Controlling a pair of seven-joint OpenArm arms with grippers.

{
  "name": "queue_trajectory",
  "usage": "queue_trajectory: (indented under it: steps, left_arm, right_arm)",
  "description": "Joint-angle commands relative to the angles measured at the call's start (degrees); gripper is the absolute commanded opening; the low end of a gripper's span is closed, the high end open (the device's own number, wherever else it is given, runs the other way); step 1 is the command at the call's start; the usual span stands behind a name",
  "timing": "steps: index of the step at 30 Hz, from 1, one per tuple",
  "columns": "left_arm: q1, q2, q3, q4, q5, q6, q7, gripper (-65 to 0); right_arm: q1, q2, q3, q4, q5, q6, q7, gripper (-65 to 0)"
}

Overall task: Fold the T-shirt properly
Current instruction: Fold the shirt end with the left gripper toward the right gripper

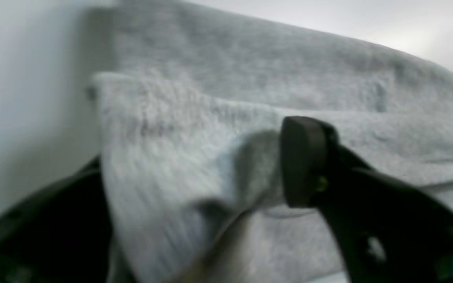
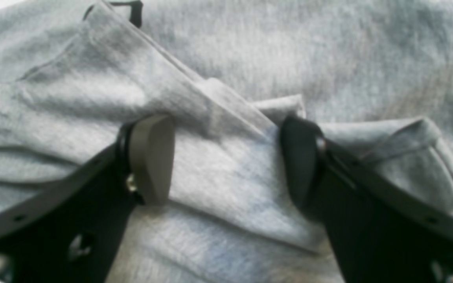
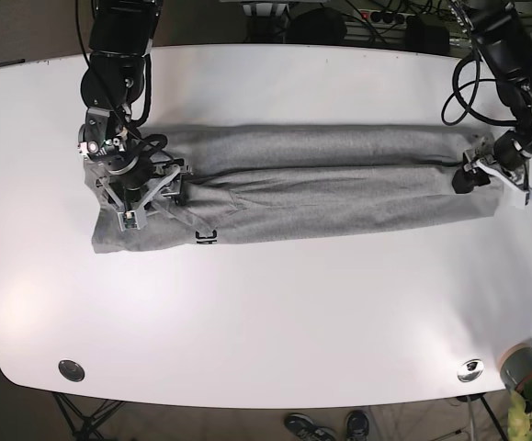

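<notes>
The heather-grey T-shirt (image 3: 311,184) lies folded lengthwise into a long band across the white table (image 3: 275,312). A bit of black lettering (image 3: 206,238) shows at its front edge. My right gripper (image 3: 153,197) is at the band's left end. In the right wrist view it (image 2: 226,157) is open, its fingers (image 2: 151,157) pressed on the cloth on either side of a raised fold, with a black mark (image 2: 132,10) beyond. My left gripper (image 3: 491,175) is at the band's right end. In the blurred left wrist view it (image 1: 199,165) stands wide, and a flap of shirt (image 1: 163,157) covers one finger.
Two round metal fittings (image 3: 71,369) (image 3: 470,369) sit near the table's front edge. A potted plant (image 3: 527,377) stands off the front right corner. Cables (image 3: 468,83) hang by the left arm at the back right. Bare table lies in front of the shirt.
</notes>
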Motion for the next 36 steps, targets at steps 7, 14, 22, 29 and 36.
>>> queue_trajectory:
  steps: [7,14,22,29,36]
  left_arm:
    - [0.0,-0.8,-0.3,0.2,0.8,0.4,1.9,-63.9]
    - [0.3,-0.9,-0.4,7.8,0.6,0.4,2.1,-65.0]
    - [5.4,0.2,0.3,25.6,0.7,0.8,2.2,-65.0]
    - [6.1,5.1,5.0,37.4,0.8,5.5,8.5,-65.0]
    - [5.9,10.5,13.5,43.0,0.8,9.2,10.0,-65.0]
  right_arm:
    - [0.3,-0.4,0.2,0.4,-0.8,-0.36,-1.5,-24.1]
    - [0.3,-0.5,-0.1,0.4,-0.8,-0.36,-1.5,-24.1]
    - [0.3,-0.5,-0.1,0.4,-0.8,-0.36,-1.5,-24.1]
    - [0.3,-0.5,-0.1,0.3,-0.8,-0.36,-1.5,-24.1]
    - [0.4,-0.5,-0.2,0.3,-0.8,-0.36,-1.5,-24.1]
